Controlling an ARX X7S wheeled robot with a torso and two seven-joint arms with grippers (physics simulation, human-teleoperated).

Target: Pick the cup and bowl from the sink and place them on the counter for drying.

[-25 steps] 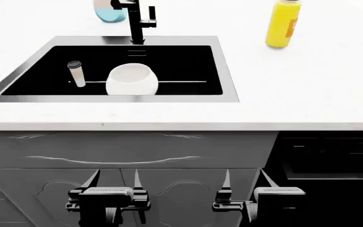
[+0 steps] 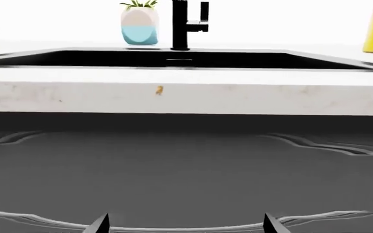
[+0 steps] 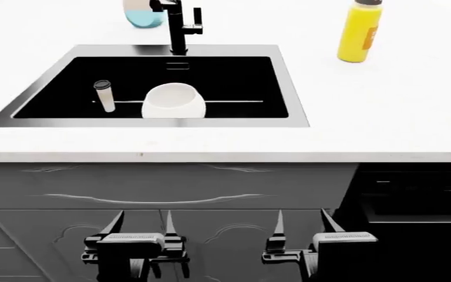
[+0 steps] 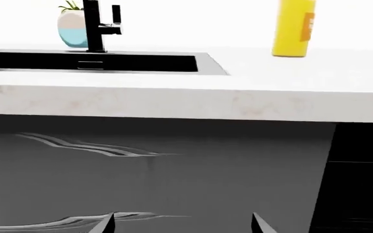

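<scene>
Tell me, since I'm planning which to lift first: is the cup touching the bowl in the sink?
Apart. The head view shows the cup standing upright with a strip of black sink floor between it and the bowl.

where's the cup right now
In the head view the cup stands upright inside the sink, toward its left end, just left of the bowl and apart from it.

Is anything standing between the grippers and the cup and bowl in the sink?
Yes: both the left gripper and right gripper hang below the counter, facing cabinet doors. Its front edge and the sink rim lie between them and the cup and bowl.
</scene>
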